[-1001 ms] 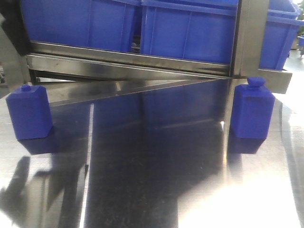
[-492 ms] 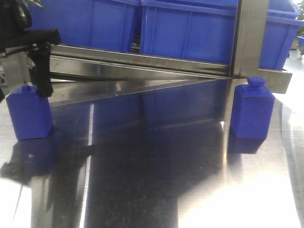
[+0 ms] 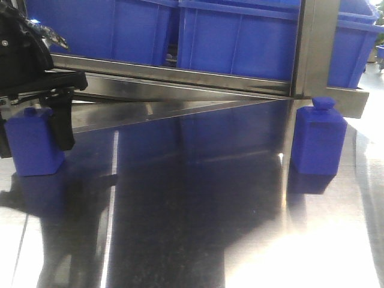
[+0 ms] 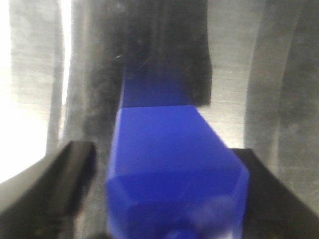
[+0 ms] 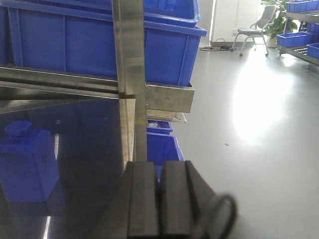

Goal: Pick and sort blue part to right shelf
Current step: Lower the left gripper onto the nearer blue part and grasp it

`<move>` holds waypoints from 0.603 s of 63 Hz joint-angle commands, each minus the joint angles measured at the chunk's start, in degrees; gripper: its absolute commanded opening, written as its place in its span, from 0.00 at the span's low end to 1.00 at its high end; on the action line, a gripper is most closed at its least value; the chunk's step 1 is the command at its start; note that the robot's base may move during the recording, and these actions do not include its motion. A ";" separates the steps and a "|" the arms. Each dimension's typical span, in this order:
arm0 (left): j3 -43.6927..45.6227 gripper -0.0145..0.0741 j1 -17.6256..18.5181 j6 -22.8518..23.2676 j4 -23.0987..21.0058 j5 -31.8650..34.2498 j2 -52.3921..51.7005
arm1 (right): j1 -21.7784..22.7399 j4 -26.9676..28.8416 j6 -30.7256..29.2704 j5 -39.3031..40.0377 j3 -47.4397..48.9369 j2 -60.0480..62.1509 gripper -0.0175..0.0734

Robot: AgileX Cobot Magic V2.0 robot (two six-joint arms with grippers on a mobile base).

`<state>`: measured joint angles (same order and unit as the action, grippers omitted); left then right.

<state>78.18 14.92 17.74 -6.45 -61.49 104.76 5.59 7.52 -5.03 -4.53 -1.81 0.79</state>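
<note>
Left gripper (image 3: pixel 34 148) spread open, straddling blue part (image 4: pixel 164 149) upright on steel table (image 3: pixel 192 240) | right gripper (image 5: pixel 159 199) pinched together, empty | 2nd blue part (image 3: pixel 318 144) stands beside right shelf (image 3: pixel 180 76) post

Left arm in at the front view's left edge, black wrist housing (image 3: pixel 24 54) up top, left tool (image 3: pixel 35 150) pointing straight down, tips near the worktop (image 3: pixel 192 228). Jaws apart, fingers (image 3: pixel 63 123) vertical, one either side of the blue part (image 3: pixel 36 141). Via left wrist camera: gap visible between the left-hand finger (image 4: pixel 60 189) and the part. Contact at the opposite finger not resolvable, too blurred. Right tool (image 5: pixel 160 199) roughly level, facing forward. Dark pads (image 5: pixel 143 199) pressed flat together, seam running straight down the middle.
</note>
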 commanded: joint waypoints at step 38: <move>5.96 0.52 0.57 -10.03 0.26 -5.41 -8.58 | -0.17 -0.34 -0.17 4.88 1.29 1.00 0.26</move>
<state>82.14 14.92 10.56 -6.22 -66.65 102.76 5.59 7.52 -5.03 -4.53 -1.81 0.79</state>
